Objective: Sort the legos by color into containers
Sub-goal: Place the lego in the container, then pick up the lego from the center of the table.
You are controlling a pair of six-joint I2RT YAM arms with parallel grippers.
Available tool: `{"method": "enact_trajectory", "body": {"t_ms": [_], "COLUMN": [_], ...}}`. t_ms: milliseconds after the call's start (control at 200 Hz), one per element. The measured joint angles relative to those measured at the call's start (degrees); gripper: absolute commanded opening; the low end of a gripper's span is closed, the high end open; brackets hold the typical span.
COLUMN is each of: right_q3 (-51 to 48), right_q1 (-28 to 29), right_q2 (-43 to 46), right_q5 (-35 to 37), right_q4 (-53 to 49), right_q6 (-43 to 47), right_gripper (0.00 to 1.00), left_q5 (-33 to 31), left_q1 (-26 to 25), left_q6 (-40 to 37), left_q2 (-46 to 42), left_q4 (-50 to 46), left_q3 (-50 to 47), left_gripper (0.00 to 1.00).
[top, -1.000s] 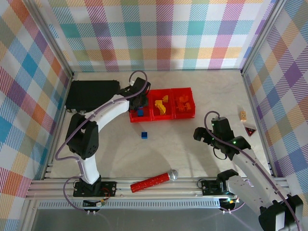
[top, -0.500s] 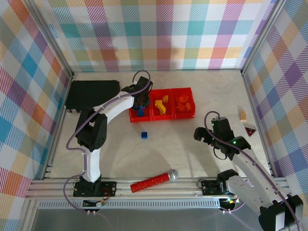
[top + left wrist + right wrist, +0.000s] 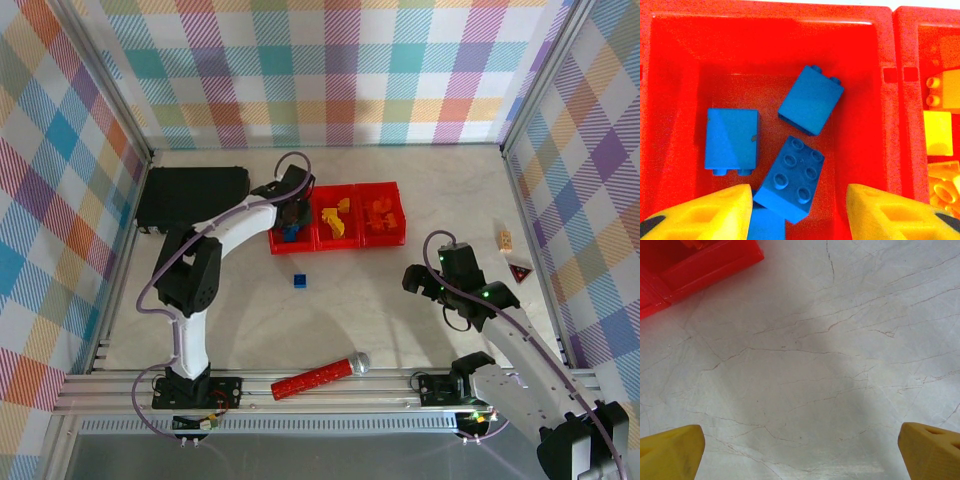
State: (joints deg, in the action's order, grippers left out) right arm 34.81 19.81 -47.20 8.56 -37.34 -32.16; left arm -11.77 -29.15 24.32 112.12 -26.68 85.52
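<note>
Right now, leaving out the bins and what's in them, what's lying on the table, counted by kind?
blue lego: 1
red stick: 1
black case: 1
tan block: 1
dark triangular piece: 1
Total: 5

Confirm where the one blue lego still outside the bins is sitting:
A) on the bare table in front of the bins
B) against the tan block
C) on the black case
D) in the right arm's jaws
A: the top view shows the blue lego lying by itself on the table, on the near side of the red bins.
</note>
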Motion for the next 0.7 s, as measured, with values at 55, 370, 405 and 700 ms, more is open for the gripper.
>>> {"method": "enact_trajectory", "body": {"t_ms": [55,370,405,700], "right_q3": [0.0,0.0,0.0,0.0], "right_q1": [0.0,0.0,0.0,0.0], "right_q2": [0.0,-0.3,-0.6,-2.3], "right_q5": [0.0,-0.3,-0.5,-1.8], "right_q4": [0.0,0.2,0.4,1.5], "right_q6": [0.0,0.0,0.0,-0.1], "right_gripper": [0.99,0.99,0.99,0.99], "left_q5": [0.6,2.8,2.9,1.3], "left_q1": [0.0,-0.5,-0.8,-8.0], "left_q6": [0.1,0.1,0.1,2.5], "left_q2": [-1.9,-16.0,-17.3,-26.5], "left_q4": [0.5,4.2,4.3,4.2], "left_q3": [-2.0,-12.7,-13.8,-24.9], "left_gripper": [0.63,0.77,0.79,0.88]}}
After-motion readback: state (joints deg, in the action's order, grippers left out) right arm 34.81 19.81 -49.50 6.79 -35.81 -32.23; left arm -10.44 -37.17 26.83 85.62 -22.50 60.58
